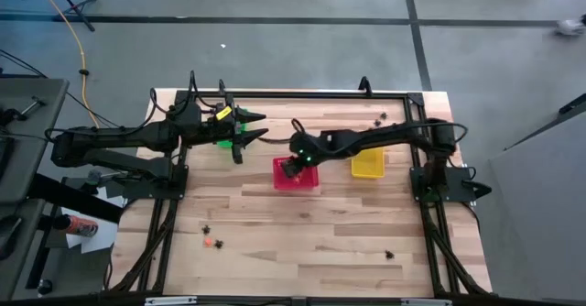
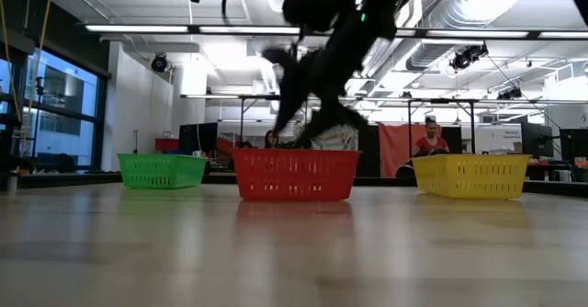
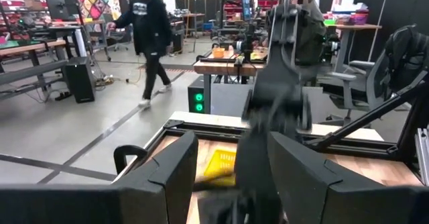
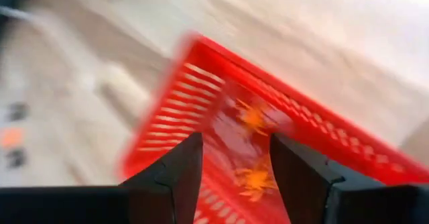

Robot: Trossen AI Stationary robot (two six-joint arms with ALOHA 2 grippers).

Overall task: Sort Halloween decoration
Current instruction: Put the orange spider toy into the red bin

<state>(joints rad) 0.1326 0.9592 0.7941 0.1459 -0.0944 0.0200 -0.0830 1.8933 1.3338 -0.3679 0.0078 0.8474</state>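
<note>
Right tool [image 4: 231, 170] released over red basket [image 1: 296, 176] at frame centre; orange trinkets [image 4: 255, 177] inside. Drop step done; next needs trinket [image 1: 210, 242] lower left on bench [image 1: 302, 233]. Left tool [image 1: 249, 127] released, waiting.

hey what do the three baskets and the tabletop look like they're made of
Baskets: the red basket, green basket and yellow basket look like moulded plastic. Sign: thin ribs with slotted, see-through walls, uniform bright colour, slight sheen.

Tabletop: looks like wood, probably jointed planks with a smooth clear finish. Sign: pale strips of differing tone side by side, and faint basket reflections in the low view.
</note>
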